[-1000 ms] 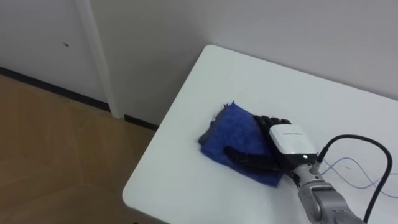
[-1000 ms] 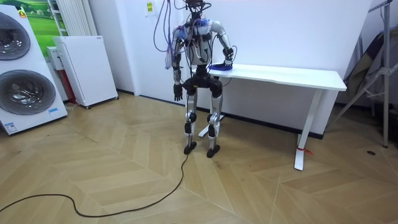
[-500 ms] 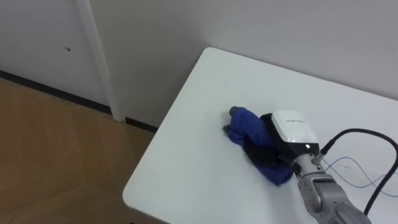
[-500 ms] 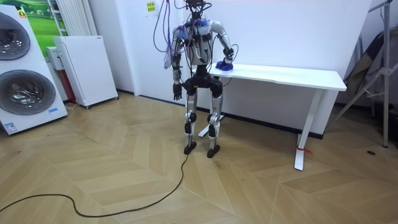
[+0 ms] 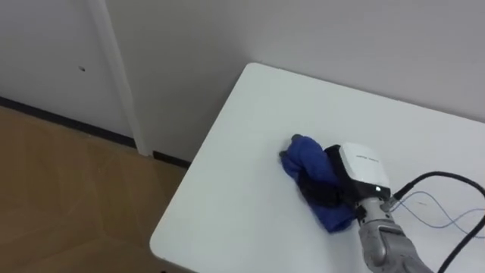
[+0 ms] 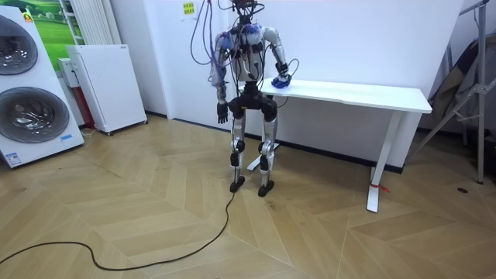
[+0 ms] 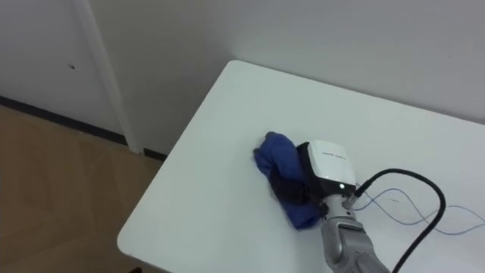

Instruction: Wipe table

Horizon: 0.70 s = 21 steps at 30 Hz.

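The fingers (image 5: 317, 189) of the right hand (image 5: 358, 168) were curled into the blue cloth (image 5: 305, 152) and held it as one bunch. One second before, these fingers lay straight on the cloth, which was spread flat. Now it was gathered into a small lump under the hand. As far as I could see, the cloth rested on the white table (image 5: 242, 159), at the end near the wall. In my judgement one wiping stroke was finished and the hand had collected the cloth, perhaps to lift it or to start another stroke. The left hand (image 6: 222, 118) hung beside the body, too small there to tell its state. The robot stood at the table's end.
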Tool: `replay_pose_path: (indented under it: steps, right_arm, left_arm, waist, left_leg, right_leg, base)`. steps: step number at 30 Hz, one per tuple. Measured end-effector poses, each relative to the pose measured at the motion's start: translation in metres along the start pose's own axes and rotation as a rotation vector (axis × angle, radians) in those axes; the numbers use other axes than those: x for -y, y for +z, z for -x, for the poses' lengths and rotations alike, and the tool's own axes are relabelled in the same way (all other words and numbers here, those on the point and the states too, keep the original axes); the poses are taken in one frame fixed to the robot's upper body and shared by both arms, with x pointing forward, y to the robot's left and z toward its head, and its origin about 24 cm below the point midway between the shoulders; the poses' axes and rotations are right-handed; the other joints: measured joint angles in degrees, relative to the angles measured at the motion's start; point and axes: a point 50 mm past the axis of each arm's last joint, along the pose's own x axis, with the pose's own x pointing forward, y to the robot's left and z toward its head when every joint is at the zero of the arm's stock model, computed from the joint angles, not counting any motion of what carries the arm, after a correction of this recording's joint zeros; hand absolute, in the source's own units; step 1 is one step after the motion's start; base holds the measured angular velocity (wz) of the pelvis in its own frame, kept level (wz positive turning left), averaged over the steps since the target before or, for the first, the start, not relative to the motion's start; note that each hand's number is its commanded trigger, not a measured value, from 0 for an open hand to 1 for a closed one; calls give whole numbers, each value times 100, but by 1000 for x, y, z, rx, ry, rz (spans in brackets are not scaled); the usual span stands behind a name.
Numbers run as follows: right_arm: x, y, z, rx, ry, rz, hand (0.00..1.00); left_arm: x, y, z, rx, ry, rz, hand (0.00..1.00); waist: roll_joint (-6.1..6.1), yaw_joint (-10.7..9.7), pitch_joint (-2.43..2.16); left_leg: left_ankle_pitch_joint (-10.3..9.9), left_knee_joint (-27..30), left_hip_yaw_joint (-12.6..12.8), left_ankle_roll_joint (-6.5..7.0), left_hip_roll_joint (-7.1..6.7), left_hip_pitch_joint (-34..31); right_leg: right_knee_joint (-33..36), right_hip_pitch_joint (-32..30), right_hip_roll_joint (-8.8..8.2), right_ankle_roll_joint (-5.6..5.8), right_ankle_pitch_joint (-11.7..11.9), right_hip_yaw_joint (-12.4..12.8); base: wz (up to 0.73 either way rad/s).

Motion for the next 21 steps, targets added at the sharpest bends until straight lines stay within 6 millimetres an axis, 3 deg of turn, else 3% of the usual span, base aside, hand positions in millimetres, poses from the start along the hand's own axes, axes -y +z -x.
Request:
replay_pose_path:
  steps: [5, 10, 13, 16, 17, 18, 20, 21]
  right_arm:
    - [-3, 11, -3, -42, -2, -56, 100]
    - [-9, -3, 0, -77, -9, -142, 100]
    - [-9, -20, 7, -108, -48, -179, 100]
    - [-6, -58, 23, -268, -123, -225, 100]
    - [-1, -83, 31, -365, -164, -233, 100]
    - [2, -96, 36, -416, -180, -232, 100]
    - [11, -147, 63, -641, -230, -242, 100]
    - [12, -156, 69, -687, -240, -246, 100]
  left_arm:
    - [3, 10, 0, 25, -1, 15, 0]
    - [5, 9, 1, 21, 15, 23, 0]
    - [3, -9, 2, -23, 36, 65, 0]
    - [-3, -45, 8, -130, 88, 102, 0]
    - [-5, -60, 11, -175, 105, 135, 0]
    - [-7, -67, 13, -192, 116, 154, 0]
    - [-14, -86, 19, -240, 146, 186, 0]
    - [-16, -88, 19, -246, 151, 192, 0]
  waist:
    - [26, 48, 13]
    - [37, -41, 22]
    - [48, -143, 19]
    - [-11, -423, -5]
    - [-54, -499, -34]
    - [-69, -546, -36]
    - [-146, -635, -51]
    - [-158, -651, -58]
  left_leg:
    - [-10, -5, 108, -18, 37, 4]
    - [-12, 3, 116, -16, 34, 6]
    - [-8, 10, 93, -10, 15, 32]
    - [0, 4, 57, 5, -20, 63]
    - [0, -8, 79, 7, -22, 75]
    - [2, -7, 93, 11, -20, 79]
    - [-3, -5, 138, 21, -9, 109]
    - [-6, -5, 138, 24, -7, 109]
  right_leg:
    - [19, -60, 39, -12, 7, 109]
    - [6, -45, 32, -20, 12, 101]
    - [-18, -7, 10, -18, 11, 71]
    - [-98, 118, -54, 16, -10, -78]
    - [-96, 141, -68, 22, -14, -84]
    - [-95, 162, -75, 22, -14, -87]
    - [-83, 222, -83, 22, -14, -60]
    - [-82, 223, -83, 22, -14, -52]
  base:
    - [-13]
    - [1]
    - [12]
    - [39]
    - [22]
    - [27]
    - [18]
    - [0]
